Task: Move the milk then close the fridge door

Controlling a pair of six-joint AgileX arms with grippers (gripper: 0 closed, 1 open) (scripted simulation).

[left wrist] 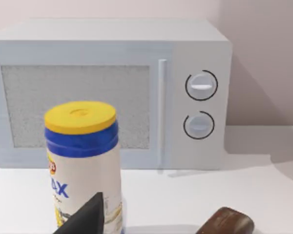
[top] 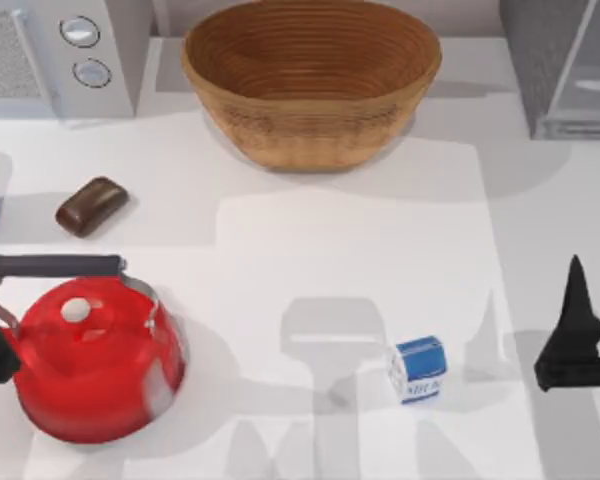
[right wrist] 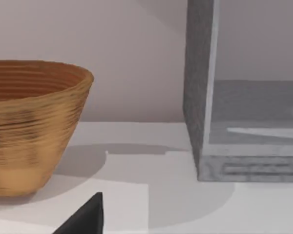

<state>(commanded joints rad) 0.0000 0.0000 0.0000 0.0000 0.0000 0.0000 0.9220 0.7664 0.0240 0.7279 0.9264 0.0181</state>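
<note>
Milk (top: 418,369) stands near the tabletop's front edge, untouched, so the right gripper (top: 576,335), finger state untellable at the right edge, risks toppling it.

One milk (top: 418,369), kettle (top: 90,350), basket (top: 310,75), microwave (left wrist: 112,92) (one canister (left wrist: 83,165)).

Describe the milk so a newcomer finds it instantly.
Start at the big woven basket at the table's back middle, then come straight toward the near edge. The milk sits there alone, right of the red kettle: a small white carton with blue top and print.
</note>
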